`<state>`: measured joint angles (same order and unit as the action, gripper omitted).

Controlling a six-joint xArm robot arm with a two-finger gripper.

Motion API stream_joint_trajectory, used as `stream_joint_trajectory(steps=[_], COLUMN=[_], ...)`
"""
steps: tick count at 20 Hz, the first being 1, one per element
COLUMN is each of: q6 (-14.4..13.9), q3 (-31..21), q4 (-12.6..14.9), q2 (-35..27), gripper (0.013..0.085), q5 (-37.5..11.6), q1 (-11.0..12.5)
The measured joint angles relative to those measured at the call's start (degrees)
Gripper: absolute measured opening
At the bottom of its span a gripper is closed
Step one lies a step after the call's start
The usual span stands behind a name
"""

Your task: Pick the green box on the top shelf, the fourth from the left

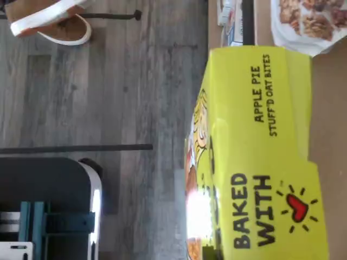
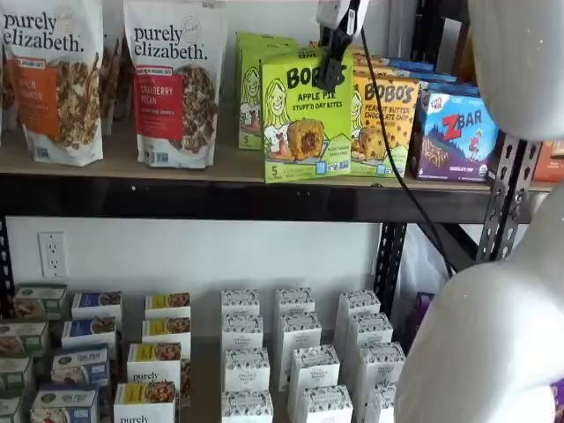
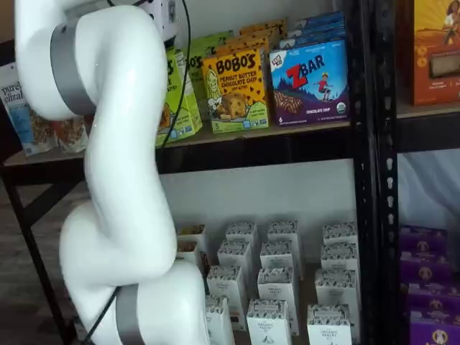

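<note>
The green box (image 2: 304, 119) stands upright at the front edge of the top shelf (image 2: 176, 198), ahead of the other green boxes (image 2: 251, 79) behind it. My gripper (image 2: 331, 75) comes down from above, and its black fingers (image 2: 335, 48) are shut on the box's top edge. In the wrist view the green box (image 1: 260, 157) fills much of the picture from very close, showing "Apple Pie Stuff'd Oat Bites". In a shelf view my white arm hides most of the green box (image 3: 181, 93), and the fingers do not show there.
A yellow-orange Bobo's box (image 2: 383, 123) and a blue ZBar box (image 2: 454, 132) stand right of the green box. Granola bags (image 2: 172, 79) stand to its left. Small white boxes (image 2: 295, 361) fill the lower shelf. My arm (image 3: 122, 180) stands in front of the shelves.
</note>
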<state>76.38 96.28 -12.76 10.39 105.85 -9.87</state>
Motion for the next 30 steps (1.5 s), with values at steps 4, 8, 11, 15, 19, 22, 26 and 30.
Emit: stream_joint_trajectory(steps=[4,8,11,15,19,22,26,30], q6=[0.5,1.2,1.9,3.1,4.4,5.5,7.0,8.1], q3=[-1.8,-4.2,-6.6,-9.8,-12.2,-14.0,-16.4,-18.2], q4=[-0.2,-1.2,-1.7,-2.0,-2.0,-1.8,-1.6,-1.8], q2=[2.1,4.7,6.8,9.6,11.8,13.2,15.2,16.5], gripper=[0.025,0.025,0.025,0.025,0.025,0.025,0.025,0.025], q5=[0.8,1.0,0.2,-1.4,-2.0,-2.3,-2.7,-2.9], q1=[0.6,1.7,2.5,3.6,4.9,5.9,7.4,8.4])
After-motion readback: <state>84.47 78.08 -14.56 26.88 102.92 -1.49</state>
